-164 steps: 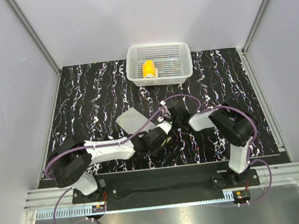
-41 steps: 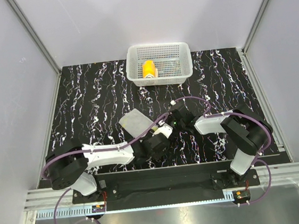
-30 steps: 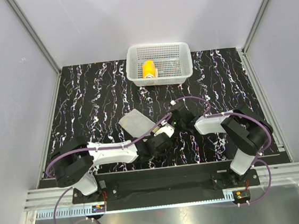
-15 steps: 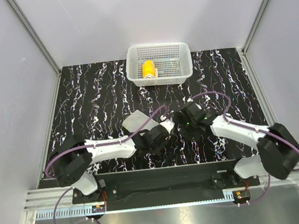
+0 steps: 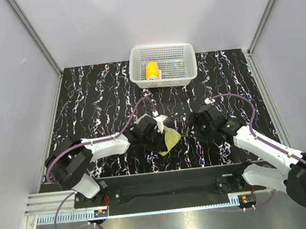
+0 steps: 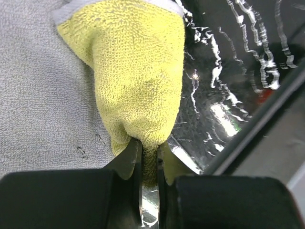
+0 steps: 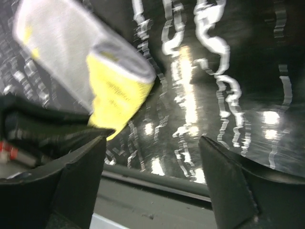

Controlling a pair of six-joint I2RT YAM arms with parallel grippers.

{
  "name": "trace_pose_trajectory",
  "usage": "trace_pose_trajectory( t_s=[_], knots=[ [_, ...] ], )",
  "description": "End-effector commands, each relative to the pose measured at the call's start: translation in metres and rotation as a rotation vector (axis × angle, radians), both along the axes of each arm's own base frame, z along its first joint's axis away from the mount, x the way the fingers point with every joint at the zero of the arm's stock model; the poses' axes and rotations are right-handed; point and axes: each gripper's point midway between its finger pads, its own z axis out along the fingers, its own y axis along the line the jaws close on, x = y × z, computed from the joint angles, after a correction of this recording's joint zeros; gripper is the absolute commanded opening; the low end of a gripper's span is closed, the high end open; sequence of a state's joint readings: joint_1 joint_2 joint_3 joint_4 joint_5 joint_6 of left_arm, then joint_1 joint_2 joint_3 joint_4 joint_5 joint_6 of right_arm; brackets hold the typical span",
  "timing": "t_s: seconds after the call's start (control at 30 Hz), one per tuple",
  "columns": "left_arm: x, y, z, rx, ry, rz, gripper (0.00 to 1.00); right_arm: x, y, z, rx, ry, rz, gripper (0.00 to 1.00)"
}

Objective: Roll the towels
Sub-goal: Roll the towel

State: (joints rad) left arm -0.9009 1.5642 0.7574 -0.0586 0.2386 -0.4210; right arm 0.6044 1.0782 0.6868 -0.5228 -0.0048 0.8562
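Note:
The light grey towel with a yellow-green patch (image 6: 138, 71) lies folded on the table at my left gripper (image 6: 148, 152), which is shut on its yellow-green fold. From above, a yellow flap of this towel (image 5: 170, 141) shows beside the left gripper (image 5: 160, 134), near the table's front. My right gripper (image 7: 152, 140) is open with nothing between its fingers. It stands to the right of the towel (image 7: 114, 95) and apart from it. The right gripper (image 5: 194, 129) is near the table's middle. The orange towel (image 5: 152, 71) lies rolled in the basket.
The white perforated basket (image 5: 187, 72) stands at the back centre of the black marbled table (image 5: 86, 99). The table's front edge and a dark rail (image 5: 175, 172) run just below both grippers. Grey walls enclose the left, back and right sides.
The right gripper has opened, let go of the towel and drawn back to the right. The left gripper has stayed shut on the towel, whose yellow side now shows.

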Motion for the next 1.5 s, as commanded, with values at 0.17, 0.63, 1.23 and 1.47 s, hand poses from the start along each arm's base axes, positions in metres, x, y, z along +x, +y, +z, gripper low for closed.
trace_pose_trajectory(
  t_s=[0.17,0.63,1.23,1.47],
  knots=[
    [-0.012,-0.011,0.019,-0.323,0.289,-0.047,0.00,-0.010,0.054,0.021,0.262,-0.106,0.212,0.81],
    [0.014,0.011,0.012,-0.531,0.541,0.129,0.00,0.011,0.088,-0.003,0.326,-0.096,0.217,0.75],
    [0.021,0.015,0.005,-0.632,0.644,0.183,0.00,0.036,0.108,-0.043,0.232,-0.054,0.195,0.66],
    [0.019,0.016,0.004,-0.624,0.645,0.175,0.00,0.035,0.108,-0.059,0.215,-0.028,0.191,0.39]
  ],
)
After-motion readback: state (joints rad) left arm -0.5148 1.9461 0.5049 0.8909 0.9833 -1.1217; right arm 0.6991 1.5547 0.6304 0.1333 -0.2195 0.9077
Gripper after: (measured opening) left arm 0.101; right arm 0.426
